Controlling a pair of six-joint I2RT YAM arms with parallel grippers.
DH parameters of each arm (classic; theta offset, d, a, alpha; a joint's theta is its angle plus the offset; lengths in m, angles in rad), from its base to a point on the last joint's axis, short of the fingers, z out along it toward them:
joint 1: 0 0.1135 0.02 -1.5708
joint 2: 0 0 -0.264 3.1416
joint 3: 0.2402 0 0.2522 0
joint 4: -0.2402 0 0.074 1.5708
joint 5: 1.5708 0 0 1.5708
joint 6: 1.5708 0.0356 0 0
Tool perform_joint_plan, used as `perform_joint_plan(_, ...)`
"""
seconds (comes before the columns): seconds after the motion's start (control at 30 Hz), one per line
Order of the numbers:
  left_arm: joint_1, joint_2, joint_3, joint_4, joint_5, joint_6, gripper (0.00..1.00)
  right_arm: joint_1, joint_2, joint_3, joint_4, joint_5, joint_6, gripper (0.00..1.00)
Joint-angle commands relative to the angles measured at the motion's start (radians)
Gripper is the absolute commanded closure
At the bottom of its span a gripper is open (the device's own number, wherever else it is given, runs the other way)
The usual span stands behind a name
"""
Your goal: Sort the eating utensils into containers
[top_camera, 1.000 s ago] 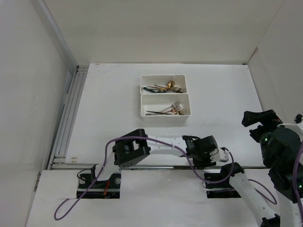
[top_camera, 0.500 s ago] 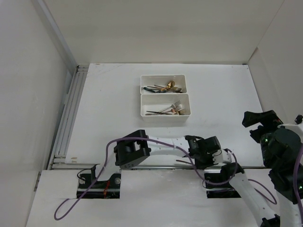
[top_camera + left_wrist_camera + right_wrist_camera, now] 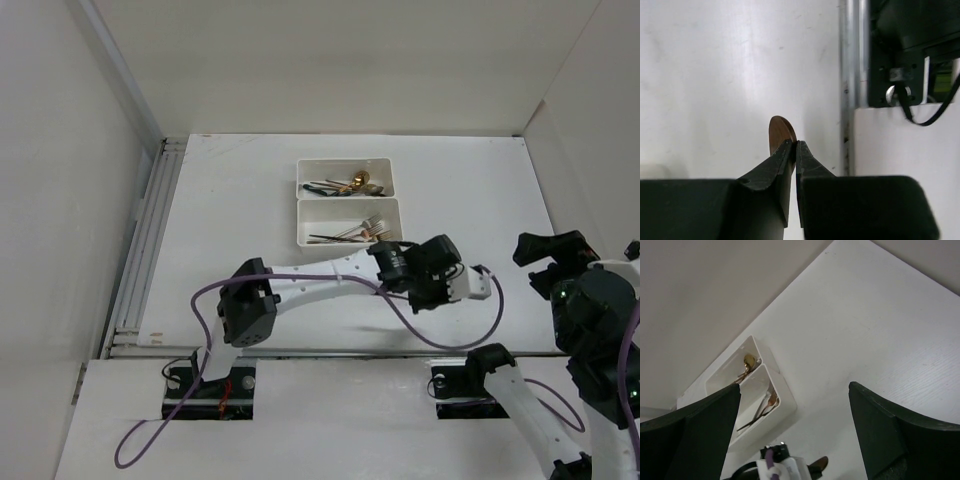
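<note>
Left gripper [image 3: 793, 146], clamped on the bowl of a brown wooden spoon [image 3: 780, 134], hovers just near-right of two white rectangular plastic bins [image 3: 345, 198]; the far, spoon-holding bin [image 3: 345, 161] lies beyond. Right gripper [image 3: 795, 405] gapes, farther off.

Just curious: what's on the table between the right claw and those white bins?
Bare table, seen in the right wrist view; the left gripper's wooden spoon pokes in low.

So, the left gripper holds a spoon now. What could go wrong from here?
1. The left gripper pinches the wooden spoon only with its thin tips, close to the bowl. The spoon may slip or turn on the way.
2. The near bin holds forks, and the far bin holds spoons. The arm is beside the near bin, so the spoon may be dropped among the forks.
</note>
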Motion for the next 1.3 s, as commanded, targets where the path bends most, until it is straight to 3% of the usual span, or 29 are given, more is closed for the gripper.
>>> perform_joint_plan(0.0, 0.092, -0.11, 0.022, -0.07, -0.08, 0.089, 1.0, -0.003, 0.03, 0.025, 0.082, 0.032, -0.025, 0.07)
perform_joint_plan(0.13, 0.175, -0.13, 0.134, -0.105, -0.164, 0.202, 1.0, -0.003, 0.1, 0.025, 0.211, 0.032, -0.043, 0.07)
perform_joint_plan(0.33, 0.377, -0.153, 0.11, 0.088, -0.224, 0.415, 1.0, -0.003, 0.263, 0.016, 0.375, -0.036, -0.061, 0.07)
perform_joint_plan(0.57, 0.549, -0.009, 0.119, 0.302, -0.123, 0.538, 1.0, -0.003, 0.432, 0.025, 0.481, -0.047, -0.071, 0.07)
perform_joint_plan(0.83, 0.62, 0.106, 0.153, 0.364, 0.007, 0.606, 1.0, -0.012, 0.551, 0.081, 0.501, 0.001, -0.103, 0.07)
perform_joint_plan(0.93, 0.639, 0.136, 0.153, 0.385, 0.026, 0.606, 0.85, -0.012, 0.597, 0.091, 0.524, 0.001, -0.112, 0.07)
perform_joint_plan(0.97, 0.64, 0.136, 0.153, 0.396, 0.026, 0.606, 0.53, -0.012, 0.606, 0.101, 0.524, 0.001, -0.112, 0.07)
perform_joint_plan(1.0, 0.64, 0.136, 0.166, 0.405, 0.006, 0.583, 0.32, -0.012, 0.622, 0.111, 0.524, -0.008, -0.126, 0.04)
perform_joint_plan(1.1, 0.649, 0.136, 0.199, 0.436, -0.057, 0.525, 0.0, -0.012, 0.646, 0.12, 0.524, -0.008, -0.137, 0.01)
perform_joint_plan(1.27, 0.649, 0.125, 0.3, 0.5, -0.253, 0.418, 0.0, -0.012, 0.668, 0.138, 0.547, -0.008, -0.173, 0.01)
